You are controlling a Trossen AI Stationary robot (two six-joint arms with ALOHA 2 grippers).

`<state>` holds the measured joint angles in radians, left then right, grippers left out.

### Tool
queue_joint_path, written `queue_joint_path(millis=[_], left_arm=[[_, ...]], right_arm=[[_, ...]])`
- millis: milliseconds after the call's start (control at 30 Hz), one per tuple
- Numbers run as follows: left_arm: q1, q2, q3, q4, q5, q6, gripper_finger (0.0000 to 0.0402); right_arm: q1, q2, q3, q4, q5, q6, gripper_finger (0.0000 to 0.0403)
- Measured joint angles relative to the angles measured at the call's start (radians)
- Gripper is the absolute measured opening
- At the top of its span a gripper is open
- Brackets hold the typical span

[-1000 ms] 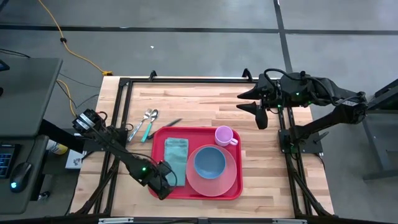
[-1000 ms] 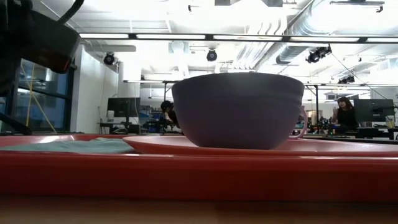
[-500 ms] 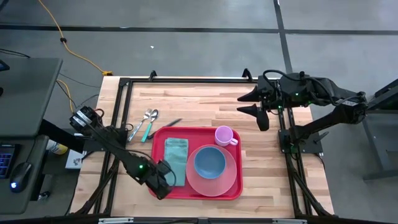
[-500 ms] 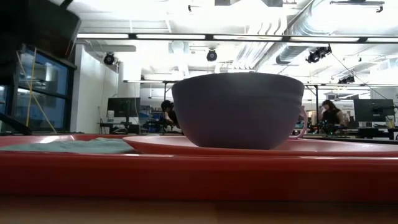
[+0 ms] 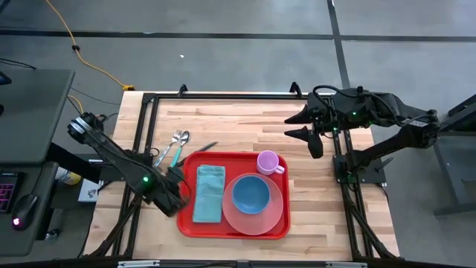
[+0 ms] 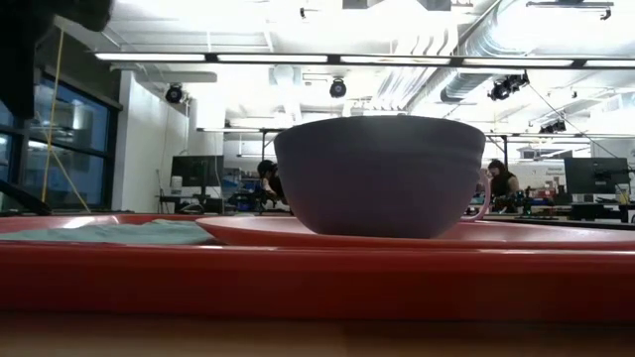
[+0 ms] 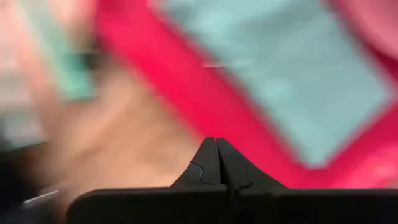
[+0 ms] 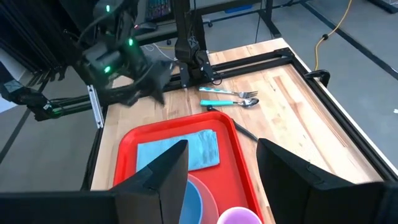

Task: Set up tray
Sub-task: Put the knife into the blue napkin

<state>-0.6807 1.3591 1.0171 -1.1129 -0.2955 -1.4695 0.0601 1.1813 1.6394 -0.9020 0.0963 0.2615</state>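
Red tray [image 5: 279,228] sits mid-worktop [image 5: 245,123] in the high view, holding teal napkin [image 5: 209,193], blue bowl [image 5: 251,194] on pink plate [image 5: 277,217], pink cup [image 5: 268,161]. My left claw [image 5: 181,195] hangs at the tray's left edge; right claw [image 5: 307,130] parked far side, apart, empty. Low view: bowl [image 6: 379,176] sits mid-frame. Left wrist: fingers [image 7: 211,163] pressed together, nothing between. Right wrist: cutlery [image 8: 231,98] beside the tray.
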Motion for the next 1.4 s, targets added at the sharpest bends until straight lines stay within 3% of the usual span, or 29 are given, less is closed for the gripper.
queue_joint_path(millis=[167,400,567,800,1067,1400], left_arm=[[0.0,-0.051,0.045,-0.313,-0.028,-0.069,0.0011],[0.024,-0.061,0.049,-0.442,-0.091,-0.046,0.0014],[0.115,-0.061,0.048,-0.42,-0.161,0.23,0.0009],[0.317,-0.061,0.048,-0.392,-0.16,0.502,0.0008],[0.558,-0.062,0.048,-0.326,-0.076,0.881,0.0009],[0.75,-0.04,0.032,-0.23,0.049,1.282,0.0009]], right_arm=[[0.0,0.0,0.0,0.0,0.0,0.0,0.0169],[0.0,0.0,0.0,-0.001,0.007,0.001,0.0169],[0.0,0.0,0.0,-0.001,0.009,0.002,0.0169],[0.0,0.0,0.0,-0.001,0.009,0.011,0.0169],[0.023,0.0,0.0,-0.014,0.009,0.051,0.0169],[0.11,0.0,0.0,-0.044,0.089,0.082,0.0169]])
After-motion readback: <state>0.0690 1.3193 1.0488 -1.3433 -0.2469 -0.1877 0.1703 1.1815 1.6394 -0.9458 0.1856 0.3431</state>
